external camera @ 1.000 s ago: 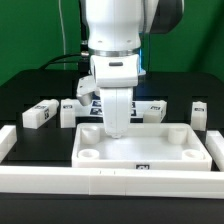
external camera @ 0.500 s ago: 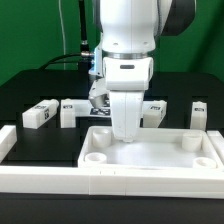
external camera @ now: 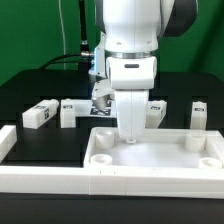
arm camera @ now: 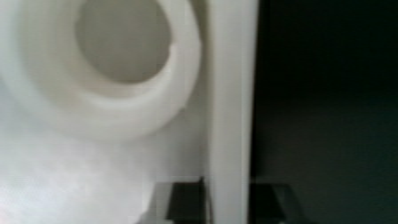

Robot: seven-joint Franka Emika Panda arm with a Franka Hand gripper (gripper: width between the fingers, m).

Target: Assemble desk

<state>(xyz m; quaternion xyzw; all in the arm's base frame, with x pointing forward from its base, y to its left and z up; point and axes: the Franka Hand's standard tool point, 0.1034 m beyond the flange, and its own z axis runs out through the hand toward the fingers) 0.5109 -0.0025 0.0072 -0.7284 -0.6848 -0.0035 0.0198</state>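
Note:
The white tray-like tabletop (external camera: 165, 158) lies on the black table with a round socket in each corner. My gripper (external camera: 127, 136) reaches straight down and is shut on the tabletop's far rim, near its far corner on the exterior view's left. In the wrist view the rim (arm camera: 228, 100) runs between my two dark fingertips (arm camera: 187, 200), next to a round socket (arm camera: 107, 50); my gripper (arm camera: 231, 202) pinches that rim. White block legs stand behind: two (external camera: 40, 114) (external camera: 70, 112) on the exterior view's left, one (external camera: 155, 110) by my arm and one (external camera: 200, 113) on the right.
A long white border rail (external camera: 45, 181) runs along the front, touching the tabletop's near side. A short rail piece (external camera: 8, 141) stands on the exterior view's left. The marker board (external camera: 100, 103) lies behind my arm, mostly hidden.
Gripped at its far rim, the tabletop has slid toward the exterior view's right along the front rail, and my arm moved with it. The legs stayed put.

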